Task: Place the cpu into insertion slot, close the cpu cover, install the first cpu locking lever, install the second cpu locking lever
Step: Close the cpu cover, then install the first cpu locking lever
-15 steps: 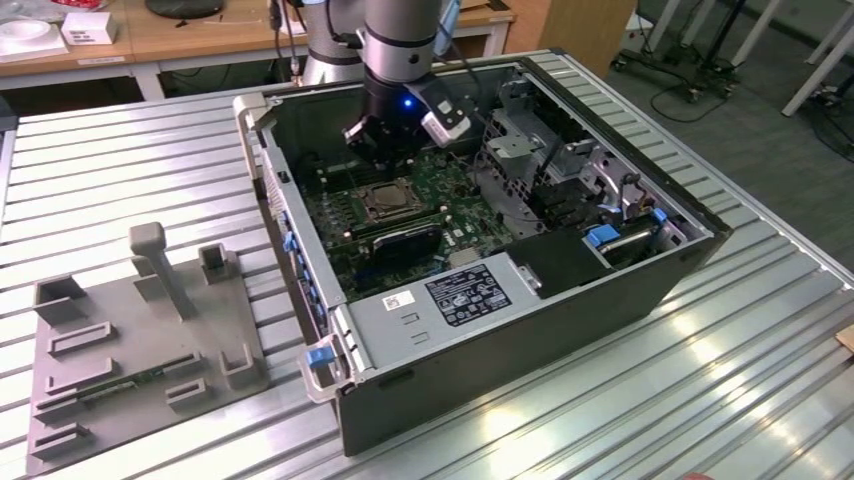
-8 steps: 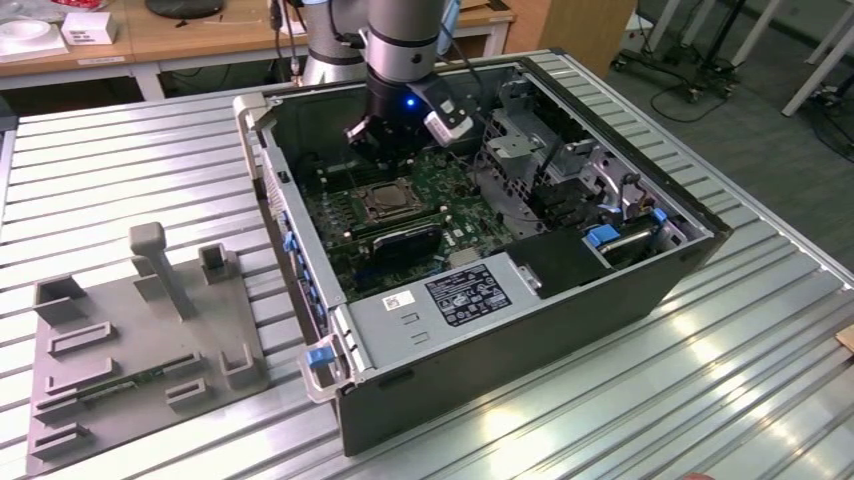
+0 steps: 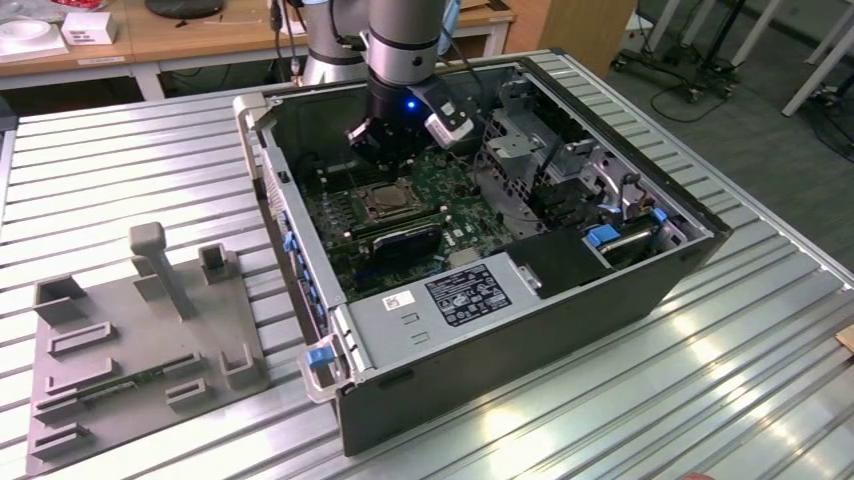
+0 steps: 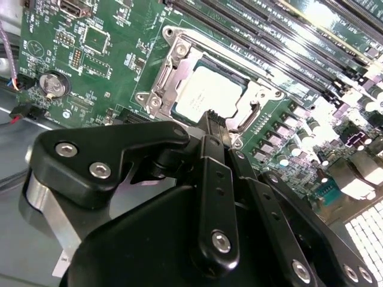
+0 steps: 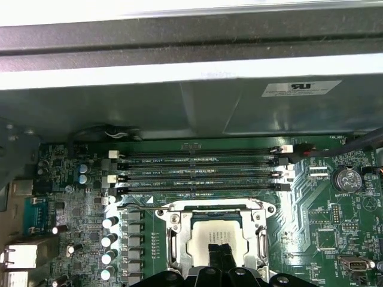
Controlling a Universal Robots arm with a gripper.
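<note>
The grey-and-silver tubular robot arm (image 3: 400, 40) stands almost upright at the far middle of the exterior view, with its last links pointing straight down. A blue light (image 3: 408, 104) glows on the black wrist section (image 3: 390, 112). A silver-grey camera block (image 3: 451, 126) juts from the wrist toward the exterior view's right. Below the wrist hangs the black metal two-fingered claw (image 3: 384, 165). In both wrist views its slim black fingers (image 4: 206, 137) (image 5: 214, 254) meet at the tips, pressed together with nothing between them.

the cpu (image 4: 206, 95) lies in the insertion slot (image 4: 157, 78), just beside the memory slots (image 4: 257, 36).
</note>
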